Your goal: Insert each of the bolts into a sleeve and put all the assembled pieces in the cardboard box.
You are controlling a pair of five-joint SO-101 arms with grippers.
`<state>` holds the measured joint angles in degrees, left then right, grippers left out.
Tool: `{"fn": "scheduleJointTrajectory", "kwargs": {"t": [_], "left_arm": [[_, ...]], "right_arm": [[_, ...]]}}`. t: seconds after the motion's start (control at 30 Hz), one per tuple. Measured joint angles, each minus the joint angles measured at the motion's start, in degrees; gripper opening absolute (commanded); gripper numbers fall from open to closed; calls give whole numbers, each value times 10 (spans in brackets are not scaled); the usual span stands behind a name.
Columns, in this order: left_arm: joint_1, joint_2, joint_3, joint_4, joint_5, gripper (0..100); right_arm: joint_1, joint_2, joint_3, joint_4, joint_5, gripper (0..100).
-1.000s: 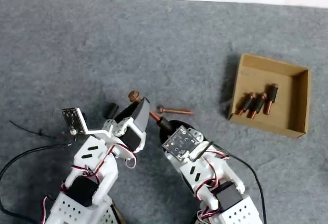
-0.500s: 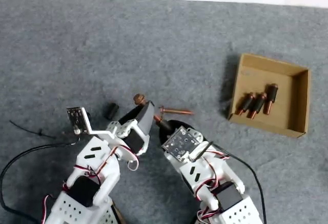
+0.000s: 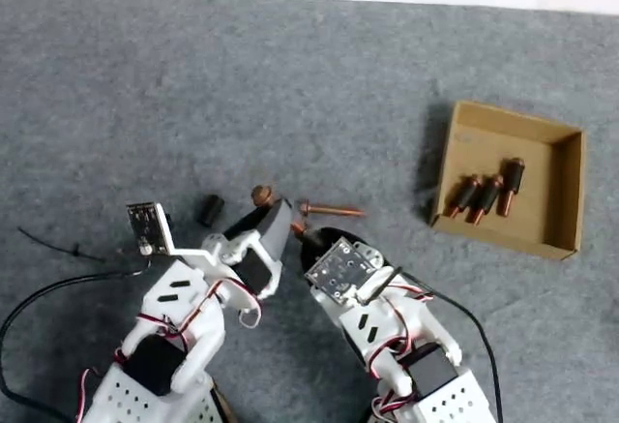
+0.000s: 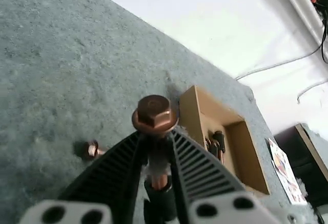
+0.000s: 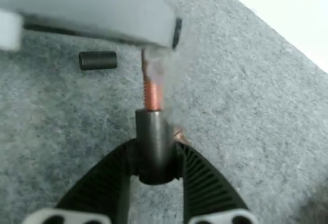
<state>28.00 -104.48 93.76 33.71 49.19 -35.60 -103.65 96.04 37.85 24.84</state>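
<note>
Far left first: a spare sleeve (image 3: 210, 209), a stubby black tube, lies on the grey carpet (image 3: 145, 84) just off the left claw's outer side. The left claw (image 4: 156, 137) is clamped on a bolt (image 4: 155, 114). It's shiny copper, with a hex flange head poking past the fingertips and the shank running back between them. The right claw (image 5: 154, 147) is squeezed round a dark sleeve (image 5: 151, 126), and the bolt's threaded tip sits right at its open end. A loose bolt (image 3: 331, 210) lies just beyond both claws. The cardboard box (image 3: 503, 118), well off to the right claw's side, holds three assembled pieces (image 3: 484, 194).

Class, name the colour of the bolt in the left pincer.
Copper bolt, best in the left wrist view.
</note>
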Motion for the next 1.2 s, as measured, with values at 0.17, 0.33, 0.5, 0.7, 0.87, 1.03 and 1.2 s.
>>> {"fn": "scheduleJointTrajectory", "kwargs": {"t": [0.17, 0.33, 0.5, 0.7, 0.87, 1.03, 1.2], "left_arm": [[29, 3, -1, 25, 0, 7], [30, 3, -1, 25, 0, 7], [31, 3, -1, 28, 0, 7], [31, 3, -1, 28, 0, 7], [31, 3, -1, 28, 0, 7], [31, 3, -1, 28, 0, 7], [31, 3, -1, 28, 0, 7]], "right_arm": [[0, -1, 0, -1, 0, 5], [0, -1, 0, -1, 0, 5], [0, -1, 0, -1, 0, 5], [0, -1, 0, -1, 0, 5], [0, -1, 0, -1, 0, 5], [0, -1, 0, -1, 0, 5], [0, -1, 0, -1, 0, 5]]}}
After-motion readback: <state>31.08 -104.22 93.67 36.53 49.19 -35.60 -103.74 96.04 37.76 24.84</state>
